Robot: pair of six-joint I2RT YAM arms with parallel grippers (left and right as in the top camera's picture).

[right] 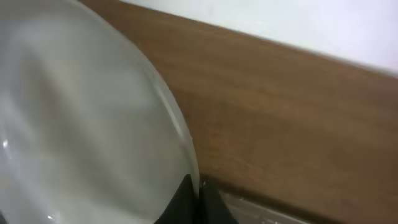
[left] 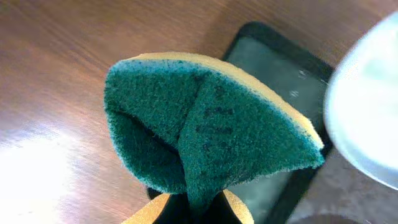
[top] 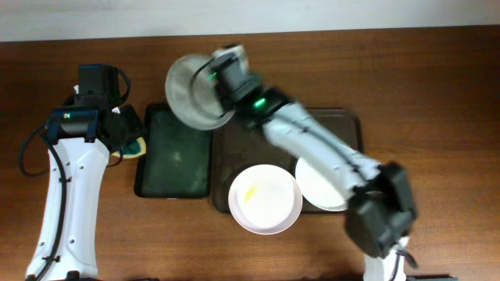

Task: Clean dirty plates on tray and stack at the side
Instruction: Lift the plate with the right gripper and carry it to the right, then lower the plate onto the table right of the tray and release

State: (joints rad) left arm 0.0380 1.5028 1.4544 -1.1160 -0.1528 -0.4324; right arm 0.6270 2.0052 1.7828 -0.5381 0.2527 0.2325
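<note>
My right gripper (top: 221,87) is shut on the rim of a white plate (top: 191,92) and holds it tilted above the far end of the dark green tray (top: 173,156); the plate fills the left half of the right wrist view (right: 81,124), the jaws (right: 196,199) pinching its edge. Two more plates lie on the brown tray (top: 344,121): one with a yellow smear (top: 264,199) at the front, one (top: 320,187) partly under my right arm. My left gripper (top: 125,140) is shut on a green and yellow sponge (left: 205,124), left of the green tray. The held plate's edge shows in the left wrist view (left: 367,112).
The green tray (left: 280,81) lies between the sponge and the brown tray. Wooden table (top: 437,70) all round; a pale wall runs along the far edge.
</note>
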